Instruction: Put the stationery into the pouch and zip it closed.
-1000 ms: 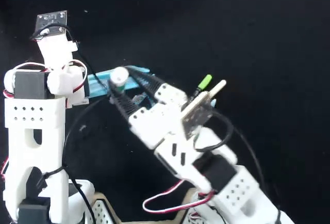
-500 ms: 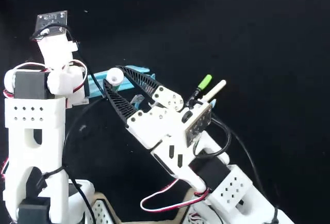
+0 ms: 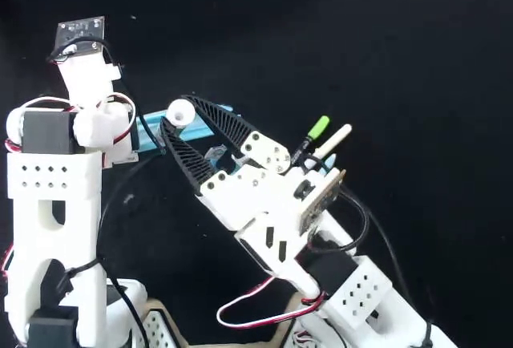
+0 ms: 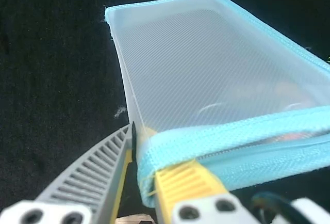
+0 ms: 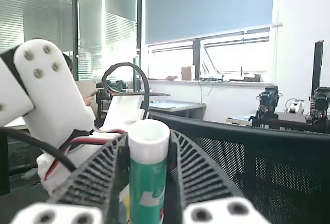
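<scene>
A translucent pouch (image 4: pixel 206 64) with a light-blue zipper lies on the black table, and faint shapes show through its mesh. My left gripper (image 4: pixel 138 136) is shut on the pouch's zipper edge near one corner. In the high view the pouch (image 3: pixel 154 129) shows as a blue strip between the two arms. My right gripper (image 3: pixel 176 114) hangs above it, shut on a green glue stick (image 5: pixel 148 182) with a white cap (image 3: pixel 180 112), held upright between the black fingers (image 5: pixel 193 167). A green marker (image 3: pixel 317 130) and a cream pen (image 3: pixel 338 135) stick out behind the right wrist.
The white left arm (image 3: pixel 56 196) stands tall at the table's left side. The right arm's body (image 3: pixel 280 220) and its cables cross the front middle. Black table (image 3: pixel 401 67) stretches open at the back and right.
My right gripper has swung up and a little left with the glue stick, and its wrist has turned. The left arm has stayed still on the pouch.
</scene>
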Robot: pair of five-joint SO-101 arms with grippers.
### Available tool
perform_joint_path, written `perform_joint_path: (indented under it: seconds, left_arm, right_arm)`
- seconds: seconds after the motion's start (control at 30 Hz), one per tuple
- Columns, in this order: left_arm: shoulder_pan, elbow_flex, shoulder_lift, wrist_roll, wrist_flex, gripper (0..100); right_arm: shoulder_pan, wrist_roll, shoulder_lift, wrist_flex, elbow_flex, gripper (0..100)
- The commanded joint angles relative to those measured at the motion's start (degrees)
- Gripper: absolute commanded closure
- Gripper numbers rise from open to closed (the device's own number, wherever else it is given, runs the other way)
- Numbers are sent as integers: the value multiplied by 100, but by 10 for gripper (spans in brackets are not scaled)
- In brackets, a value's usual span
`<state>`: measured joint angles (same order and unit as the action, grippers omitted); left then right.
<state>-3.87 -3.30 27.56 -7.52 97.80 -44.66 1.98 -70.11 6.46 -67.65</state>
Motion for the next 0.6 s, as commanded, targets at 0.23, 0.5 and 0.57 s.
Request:
perform_joint_path:
  seconds: [0.23, 0.5, 0.57]
  left_arm:
    - [22, -75, -26, -18, -44, 970]
    - [22, -75, -26, -18, -44, 970]
    - [22, -75, -26, -18, -53, 970]
  right_arm:
    - [738, -193, 1279, 800, -31, 988]
    - [730, -211, 2264, 1327, -40, 987]
    - [721, -211, 2229, 1134, -101, 986]
